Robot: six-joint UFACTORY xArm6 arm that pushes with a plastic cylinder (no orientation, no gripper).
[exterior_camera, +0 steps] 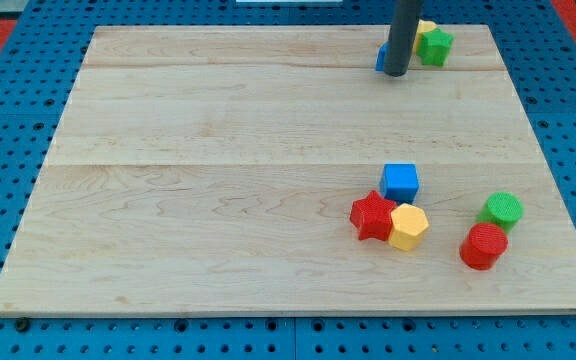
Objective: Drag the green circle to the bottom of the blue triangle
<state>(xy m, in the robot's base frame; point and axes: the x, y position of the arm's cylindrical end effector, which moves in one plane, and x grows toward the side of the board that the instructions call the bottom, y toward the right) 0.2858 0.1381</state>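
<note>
On the wooden surface (pixel 218 200), a red star (pixel 372 216) touches a yellow hexagon (pixel 409 226) below a blue cube (pixel 400 182), my tip (pixel 395 72), a bare rod grasping nothing, hides the blue triangle (pixel 381 58) up top, and the green circle (pixel 502 209) sits lower right above a red cylinder (pixel 484 246).

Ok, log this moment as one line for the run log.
tip top right, hiding blue triangle | green circle lower right, beside red circle | drag not yet started

My tip (pixel 395 72) against a mostly hidden, perhaps triangular blue block (pixel 381 57); green circle (pixel 503 209) well apart.
</note>
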